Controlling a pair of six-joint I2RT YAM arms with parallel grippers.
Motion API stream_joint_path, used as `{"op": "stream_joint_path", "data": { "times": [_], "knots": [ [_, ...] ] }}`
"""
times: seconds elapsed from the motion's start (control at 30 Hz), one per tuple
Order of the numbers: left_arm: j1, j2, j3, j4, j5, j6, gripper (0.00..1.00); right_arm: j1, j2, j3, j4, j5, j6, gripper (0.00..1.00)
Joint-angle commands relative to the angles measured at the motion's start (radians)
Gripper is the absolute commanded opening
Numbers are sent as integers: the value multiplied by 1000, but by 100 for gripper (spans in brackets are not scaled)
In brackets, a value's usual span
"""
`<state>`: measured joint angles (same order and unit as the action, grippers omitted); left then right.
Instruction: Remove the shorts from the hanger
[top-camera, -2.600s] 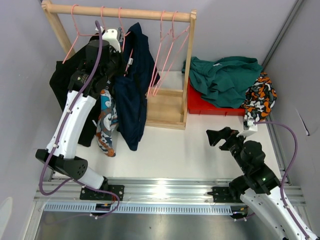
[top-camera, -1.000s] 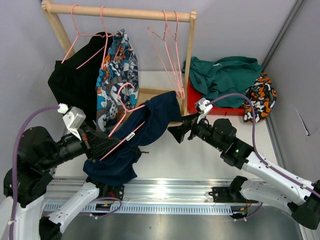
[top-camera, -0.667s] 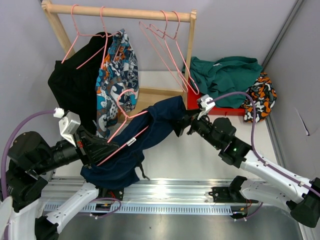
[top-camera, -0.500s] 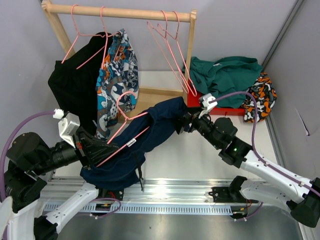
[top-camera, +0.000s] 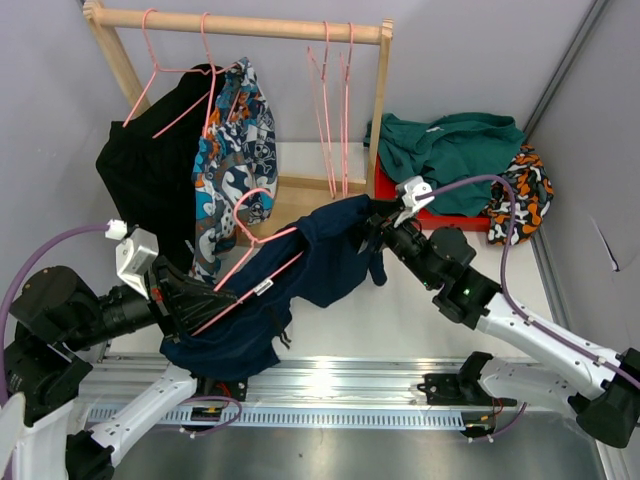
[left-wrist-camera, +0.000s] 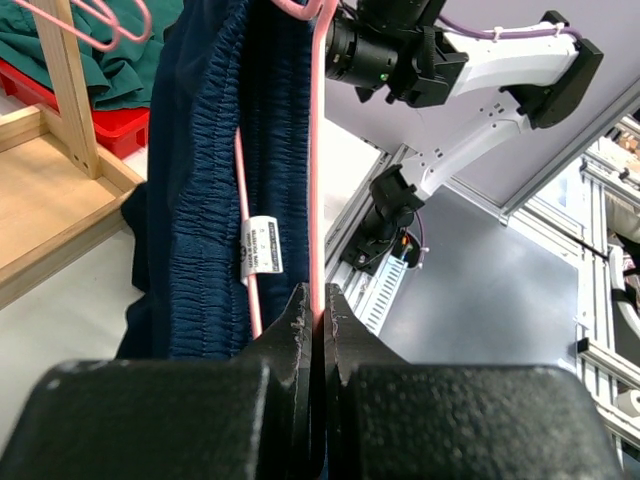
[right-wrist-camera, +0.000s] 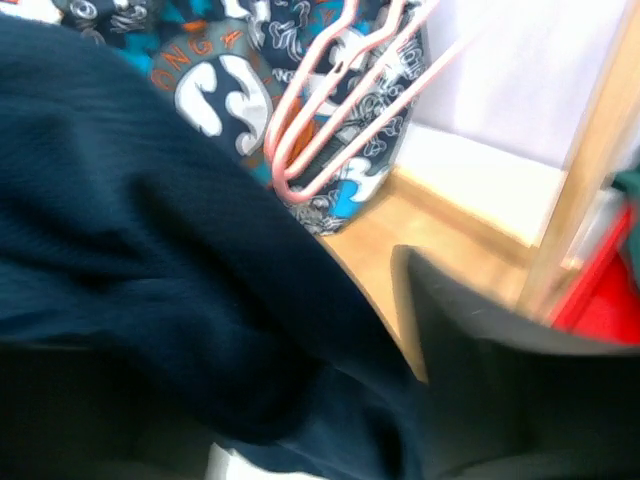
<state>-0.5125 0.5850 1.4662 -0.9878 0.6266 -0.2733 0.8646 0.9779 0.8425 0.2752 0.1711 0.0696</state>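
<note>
Navy shorts (top-camera: 330, 262) over right claw (top-camera: 376, 233)

The navy shorts (top-camera: 320, 265) and their pink hanger (left-wrist-camera: 318, 150) have come off the rail (top-camera: 240, 22), drawn down to the near left by the left arm's fingers (left-wrist-camera: 295, 335). The right arm's fingers (right-wrist-camera: 480, 390) have reached in and are now starting to close on the shorts' far edge. The empty hangers (top-camera: 346, 110) have swung back to vertical.
</note>
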Motion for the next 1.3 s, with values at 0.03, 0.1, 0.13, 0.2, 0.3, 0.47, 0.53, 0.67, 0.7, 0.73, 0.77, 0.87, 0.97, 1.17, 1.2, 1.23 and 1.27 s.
{"op": "stream_joint_path", "data": {
  "times": [0.03, 0.1, 0.13, 0.2, 0.3, 0.47, 0.53, 0.67, 0.7, 0.73, 0.77, 0.87, 0.97, 1.17, 1.2, 1.23, 1.27],
  "knots": [
    [-11, -1, 8, 86, 30, -20, 0, -2, 34, 47, 93, -47, -22, 26],
    [-11, 9, 3, 80, 18, -11, 0, -1, 42, 46, 91, -62, -5, 0],
    [-11, 12, 5, 71, -1, -7, 0, 1, 39, 41, 93, -71, -4, 0],
    [-14, 21, -4, 49, -39, 3, 0, 1, 25, 27, 87, -59, -4, 0],
    [-14, 30, -32, 32, -57, 14, 0, -13, -30, 7, 64, -21, -16, 0],
    [-21, 50, -63, 20, -54, 22, 0, -119, -155, -6, -33, -21, -21, 0],
    [-29, 55, -78, 18, -51, 23, 0, -165, -194, -20, -66, -24, -10, 0],
    [-49, 65, -92, 15, -44, 17, 0, -314, -257, -37, -123, -13, 41, 0],
    [-61, 67, -92, 14, -39, 16, 0, -379, -261, -39, -134, -10, 53, 0],
    [-67, 70, -90, 15, -39, 14, 0, -412, -262, -37, -149, -2, 70, 0],
    [-75, 72, -93, 15, -36, 13, 0, -438, -255, -34, -159, 10, 100, 0],
    [-109, 78, -81, 11, -36, 13, 0, -536, -185, 9, -217, 56, 148, 0],
    [-133, 85, -76, 5, -48, 20, 0, -624, -110, 43, -257, 32, 205, 0],
    [-139, 90, -66, -8, -70, 28, 0, -654, -51, 46, -261, 62, 226, 0],
    [-141, 90, -58, -8, -71, 28, 0, -662, -42, 50, -271, 65, 240, 0],
    [-141, 90, -60, -9, -73, 28, 0, -670, -33, 53, -272, 64, 246, 0],
    [-141, 91, -58, -9, -76, 29, 0, -687, -18, 55, -290, 64, 254, 0]
  ]
}}
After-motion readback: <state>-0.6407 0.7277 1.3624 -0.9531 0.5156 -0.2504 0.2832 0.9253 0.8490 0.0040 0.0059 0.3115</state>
